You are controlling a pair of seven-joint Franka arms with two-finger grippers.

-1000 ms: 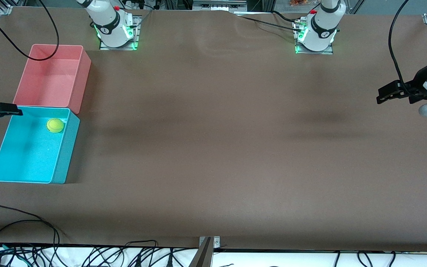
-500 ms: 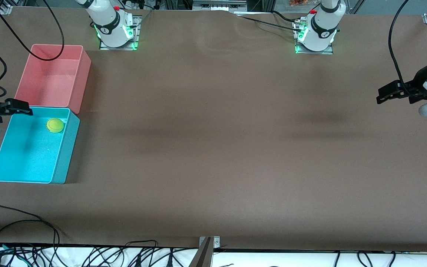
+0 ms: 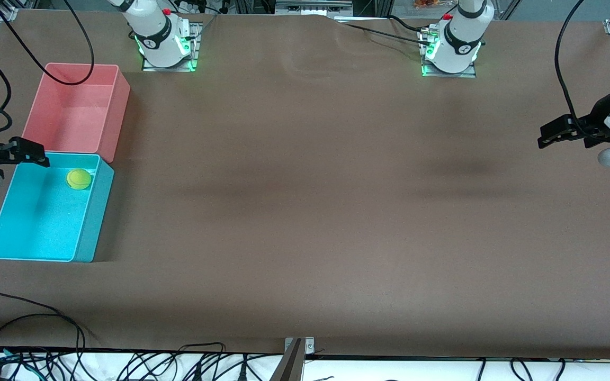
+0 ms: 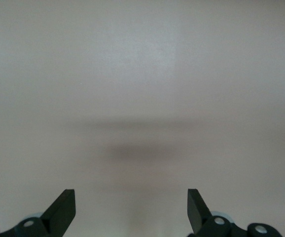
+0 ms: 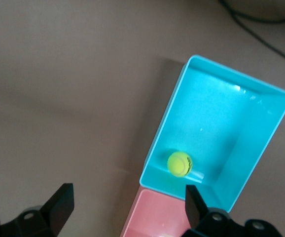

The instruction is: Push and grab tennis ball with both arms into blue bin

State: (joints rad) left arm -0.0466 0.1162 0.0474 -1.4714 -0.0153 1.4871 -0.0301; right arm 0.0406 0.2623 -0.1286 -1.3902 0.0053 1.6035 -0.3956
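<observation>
Right gripper (image 3: 29,152) hangs up in the air over the blue bin's (image 3: 94,222) corner nearest the pink bin (image 3: 117,114), at the right arm's end of the table. Fingers spread wide in the right wrist view (image 5: 127,207), nothing between them.

Tennis ball (image 3: 79,179) lies below the gripper, apart from it, on the blue bin's floor. It sits close to the wall that meets the pink bin, probably touching that wall, hard to be sure. Same ball in the right wrist view (image 5: 179,163), framed between the open fingertips but well under them.

Pink bin sits just beside the blue bin, farther from the front camera.

Left gripper (image 3: 551,135) waits over bare brown table (image 3: 310,211) at the left arm's end. Fingers wide apart (image 4: 131,210), holding nothing.
</observation>
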